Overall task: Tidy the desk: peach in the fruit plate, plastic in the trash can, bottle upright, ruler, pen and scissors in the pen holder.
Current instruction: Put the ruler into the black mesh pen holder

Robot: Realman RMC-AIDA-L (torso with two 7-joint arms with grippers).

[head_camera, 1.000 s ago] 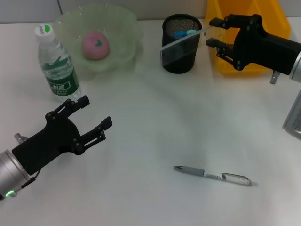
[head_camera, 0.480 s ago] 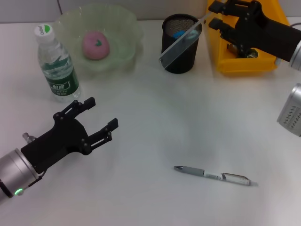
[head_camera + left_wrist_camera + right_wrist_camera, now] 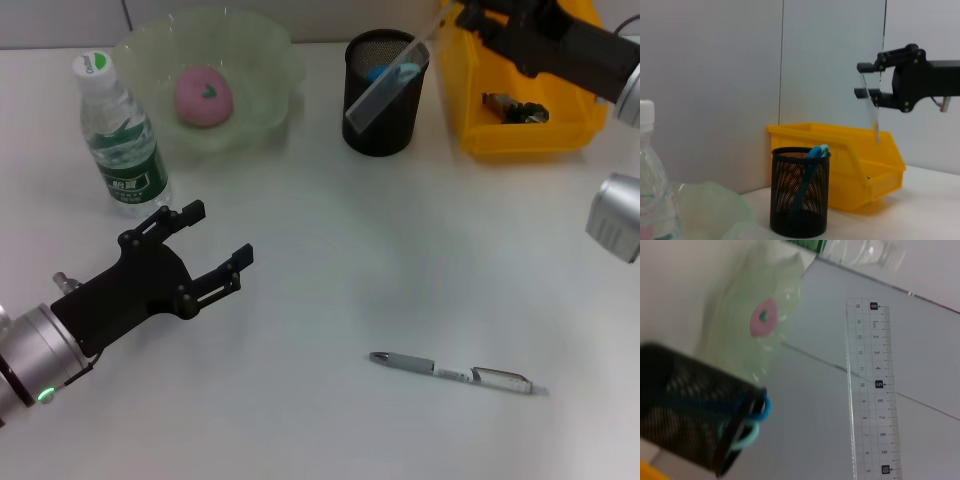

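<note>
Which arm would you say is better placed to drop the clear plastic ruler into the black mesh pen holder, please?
Right. The right gripper already holds the clear plastic ruler above the black mesh pen holder. The left gripper hovers open, far off, nearer the plastic water bottle.

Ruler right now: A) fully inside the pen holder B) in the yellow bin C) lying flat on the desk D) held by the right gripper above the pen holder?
D. The right gripper holds the clear ruler hanging in the air above the black mesh pen holder, not yet in it.
</note>
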